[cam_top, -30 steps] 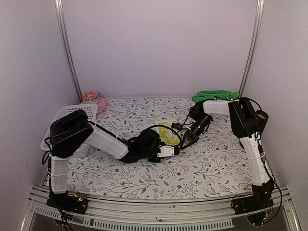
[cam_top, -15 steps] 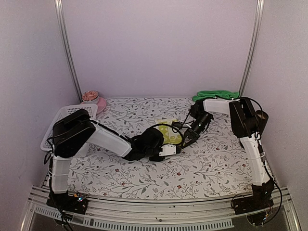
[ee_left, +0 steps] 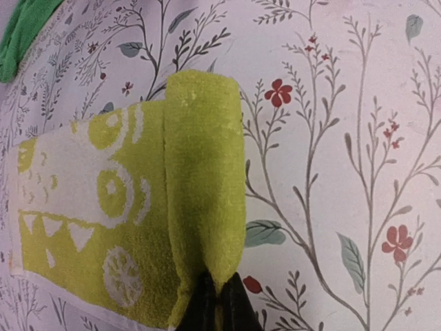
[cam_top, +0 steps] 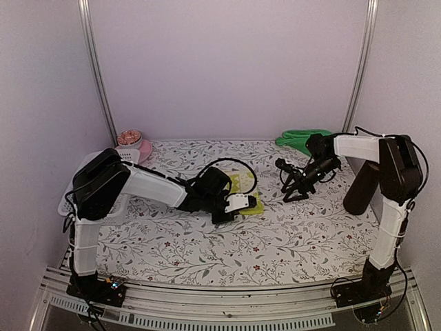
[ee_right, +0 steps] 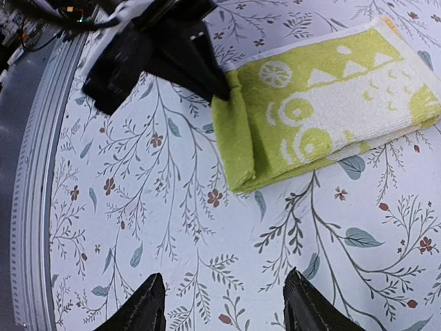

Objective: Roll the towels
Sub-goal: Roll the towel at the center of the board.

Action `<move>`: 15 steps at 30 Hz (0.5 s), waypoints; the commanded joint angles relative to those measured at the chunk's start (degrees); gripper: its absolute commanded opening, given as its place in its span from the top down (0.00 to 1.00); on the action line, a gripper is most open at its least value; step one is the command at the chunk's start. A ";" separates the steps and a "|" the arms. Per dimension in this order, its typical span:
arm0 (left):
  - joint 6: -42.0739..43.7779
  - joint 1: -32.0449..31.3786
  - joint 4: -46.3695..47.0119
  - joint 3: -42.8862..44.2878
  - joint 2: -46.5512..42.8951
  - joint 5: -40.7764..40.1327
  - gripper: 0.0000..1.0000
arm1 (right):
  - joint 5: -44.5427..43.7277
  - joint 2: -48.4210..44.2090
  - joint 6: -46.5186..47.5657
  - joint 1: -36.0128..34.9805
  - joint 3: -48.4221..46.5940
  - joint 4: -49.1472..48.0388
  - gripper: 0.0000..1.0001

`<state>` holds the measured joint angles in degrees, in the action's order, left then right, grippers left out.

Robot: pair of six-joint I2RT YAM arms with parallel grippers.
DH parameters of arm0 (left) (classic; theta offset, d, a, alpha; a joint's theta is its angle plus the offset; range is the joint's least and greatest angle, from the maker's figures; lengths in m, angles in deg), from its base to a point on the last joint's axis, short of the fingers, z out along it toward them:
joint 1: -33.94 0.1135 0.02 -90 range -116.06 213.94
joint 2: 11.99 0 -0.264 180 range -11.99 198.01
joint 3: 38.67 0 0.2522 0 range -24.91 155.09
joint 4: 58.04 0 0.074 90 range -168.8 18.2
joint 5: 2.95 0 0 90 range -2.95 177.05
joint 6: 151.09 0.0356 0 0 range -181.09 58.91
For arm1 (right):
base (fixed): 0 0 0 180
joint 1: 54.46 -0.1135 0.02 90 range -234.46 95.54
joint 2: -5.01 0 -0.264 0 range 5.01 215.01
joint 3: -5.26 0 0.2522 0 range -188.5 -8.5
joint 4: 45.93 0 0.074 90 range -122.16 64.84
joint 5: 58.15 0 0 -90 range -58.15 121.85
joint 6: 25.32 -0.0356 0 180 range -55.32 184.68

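The yellow-lime towel (cam_top: 246, 195) lies mid-table with pale white markings up and its near-side edge folded over into a thick strip (ee_left: 204, 172). My left gripper (cam_top: 238, 204) is shut on the end of that folded strip, and its dark fingertips (ee_left: 204, 303) pinch the cloth. Off to the towel's right, my right gripper (cam_top: 289, 190) hovers above the tablecloth, open and holding nothing. Its view shows the towel (ee_right: 331, 114) ahead of its fingertips (ee_right: 153, 293) with the left gripper (ee_right: 176, 52) on it. The plain green towel (cam_top: 303, 138) lies bunched at the back right corner (ee_left: 19, 31).
A white mesh basket (cam_top: 91, 161) sits at the left edge, partly behind my left arm. A pink bowl (cam_top: 135, 145) stands at the back left. Walls close in the back and both sides. A metal rail (ee_right: 31, 179) runs along the table's front edge.
My right gripper has opened, let go of the yellow-lime towel and drawn back to the right. My left gripper has shut on the folded edge and shifted slightly toward the back.
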<state>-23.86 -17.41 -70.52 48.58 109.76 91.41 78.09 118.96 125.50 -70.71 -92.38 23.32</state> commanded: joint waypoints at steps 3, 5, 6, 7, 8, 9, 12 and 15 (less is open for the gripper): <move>-6.67 4.88 -13.64 3.34 1.68 17.41 1.00 | -0.99 -16.18 8.18 -1.17 20.08 -29.11 0.40; -7.88 6.07 -16.39 6.25 2.78 21.29 1.00 | 0.02 -19.59 9.57 -1.39 24.77 -35.37 0.40; -8.43 6.69 -18.38 7.73 3.53 23.14 1.00 | -0.16 -20.86 9.88 -1.91 26.62 -38.40 0.40; -8.95 7.09 -19.89 9.27 4.42 24.55 1.00 | -0.91 -21.74 9.92 -2.61 28.34 -41.00 0.40; -9.40 7.58 -21.40 10.73 5.29 26.01 1.00 | -1.95 -22.38 9.86 -3.54 29.67 -43.37 0.40; -9.87 7.96 -22.91 12.04 6.12 27.25 1.00 | -3.89 -22.78 9.81 -4.96 30.87 -45.53 0.41; -10.87 8.97 -26.33 15.39 8.58 30.88 0.98 | -10.68 -23.62 9.29 -9.50 35.23 -54.69 0.42; -11.89 9.83 -28.21 17.51 9.92 33.51 0.98 | -15.76 -23.29 8.90 -13.08 38.41 -61.33 0.42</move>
<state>-33.26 -8.65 -90.98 63.82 116.67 118.12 70.46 96.45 134.20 -79.52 -57.56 -23.91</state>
